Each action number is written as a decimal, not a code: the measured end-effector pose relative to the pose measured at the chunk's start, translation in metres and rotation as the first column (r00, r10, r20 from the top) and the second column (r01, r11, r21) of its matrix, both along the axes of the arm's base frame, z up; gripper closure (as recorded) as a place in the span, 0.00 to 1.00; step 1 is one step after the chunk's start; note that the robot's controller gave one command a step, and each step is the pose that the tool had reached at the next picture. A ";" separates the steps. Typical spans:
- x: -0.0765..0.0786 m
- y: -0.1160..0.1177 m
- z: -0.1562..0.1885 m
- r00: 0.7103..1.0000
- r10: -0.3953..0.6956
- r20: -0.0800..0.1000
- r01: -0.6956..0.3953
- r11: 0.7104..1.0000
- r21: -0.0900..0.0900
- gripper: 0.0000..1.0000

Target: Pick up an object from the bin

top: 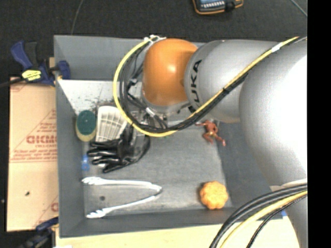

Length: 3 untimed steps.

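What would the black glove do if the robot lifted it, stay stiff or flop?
The black rubbery glove lies crumpled and flat, so it would probably droop and dangle when lifted. It looks thin, so it is likely light. If pushed, it would more likely bunch up than roll.

Black letters "UKA", part of KUKA brand, on silver arm [222,81] beside orange cover [164,71].

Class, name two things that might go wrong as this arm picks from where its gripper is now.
The gripper sits over the black glove, beside the white ribbed thing; a grasp might catch both. The limp glove may slip out, or drag against the white tongs nearby.
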<state>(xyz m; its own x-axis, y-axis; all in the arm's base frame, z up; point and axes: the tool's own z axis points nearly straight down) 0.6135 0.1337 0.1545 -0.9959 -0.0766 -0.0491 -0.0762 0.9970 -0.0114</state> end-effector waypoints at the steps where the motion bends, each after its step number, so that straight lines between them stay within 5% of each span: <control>1: 0.017 -0.006 -0.015 1.000 -0.016 0.004 0.016 1.000 0.001 1.00; 2: -0.005 -0.001 0.089 1.000 0.002 0.005 -0.002 1.000 0.000 1.00; 3: 0.006 -0.023 0.082 1.000 0.000 0.000 0.000 1.000 -0.002 1.00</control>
<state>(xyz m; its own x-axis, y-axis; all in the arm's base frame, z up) 0.6197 0.1103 0.2364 -0.9959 -0.0764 -0.0485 -0.0758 0.9970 -0.0139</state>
